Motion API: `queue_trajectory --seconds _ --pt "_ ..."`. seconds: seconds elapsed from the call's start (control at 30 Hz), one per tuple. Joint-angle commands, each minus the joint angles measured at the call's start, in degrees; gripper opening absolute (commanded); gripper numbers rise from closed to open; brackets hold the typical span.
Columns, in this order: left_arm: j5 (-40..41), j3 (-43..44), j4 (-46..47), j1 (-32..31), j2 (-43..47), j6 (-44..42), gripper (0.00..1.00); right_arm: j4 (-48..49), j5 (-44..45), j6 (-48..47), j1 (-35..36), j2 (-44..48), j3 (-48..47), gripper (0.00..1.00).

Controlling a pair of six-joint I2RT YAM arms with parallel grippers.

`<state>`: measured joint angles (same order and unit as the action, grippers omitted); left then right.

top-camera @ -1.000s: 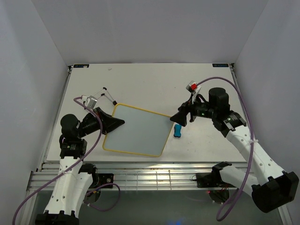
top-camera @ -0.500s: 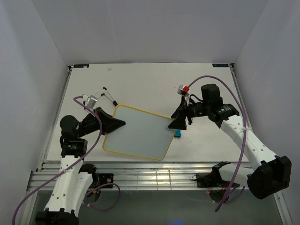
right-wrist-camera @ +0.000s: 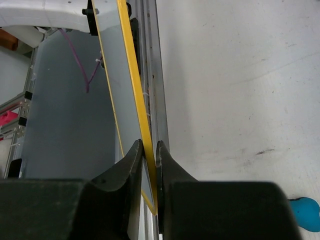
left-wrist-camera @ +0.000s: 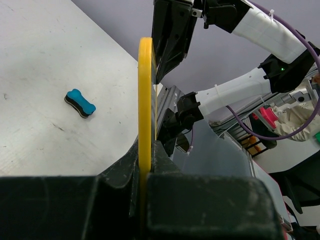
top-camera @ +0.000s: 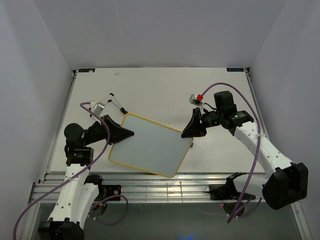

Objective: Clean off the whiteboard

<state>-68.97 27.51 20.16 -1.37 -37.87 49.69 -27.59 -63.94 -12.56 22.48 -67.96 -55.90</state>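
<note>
Left hand (top-camera: 128, 132), right hand (top-camera: 186, 132) each clamped on whiteboard (top-camera: 147, 145) rim, opposite edges. Risk: uneven pull twists it loose; eraser (left-wrist-camera: 80, 103) lies ungripped on bench (left-wrist-camera: 40, 60).

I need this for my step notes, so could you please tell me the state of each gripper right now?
Left gripper: shut on one edge of the rectangular white yellow-rimmed whiteboard.
Right gripper: shut on that whiteboard's opposite edge.

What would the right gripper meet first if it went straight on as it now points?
The whiteboard: the right gripper pinches its rim, so it would probably shove it towards the left gripper.
</note>
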Motion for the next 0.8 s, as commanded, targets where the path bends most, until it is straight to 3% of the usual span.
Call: queue_trajectory --seconds 0.0,0.23,0.6,0.77 --pt "8.32 0.36 4.62 -0.48 0.34 4.45 0.00 1.31 1.89 0.60 0.81 0.02 -0.35 0.08" --pt "12.80 -0.70 5.06 -0.48 -0.10 7.00 0.00 1.93 3.91 1.39 0.81 0.29 -0.53 0.08" --pt "11.75 -1.49 6.20 -0.48 -2.91 7.87 0.00 3.95 2.33 3.06 0.81 -1.56 -0.09 0.08" --pt "12.19 -2.46 6.91 -0.48 -3.53 8.23 0.16 4.13 2.15 2.98 0.81 -1.64 0.26 0.08"
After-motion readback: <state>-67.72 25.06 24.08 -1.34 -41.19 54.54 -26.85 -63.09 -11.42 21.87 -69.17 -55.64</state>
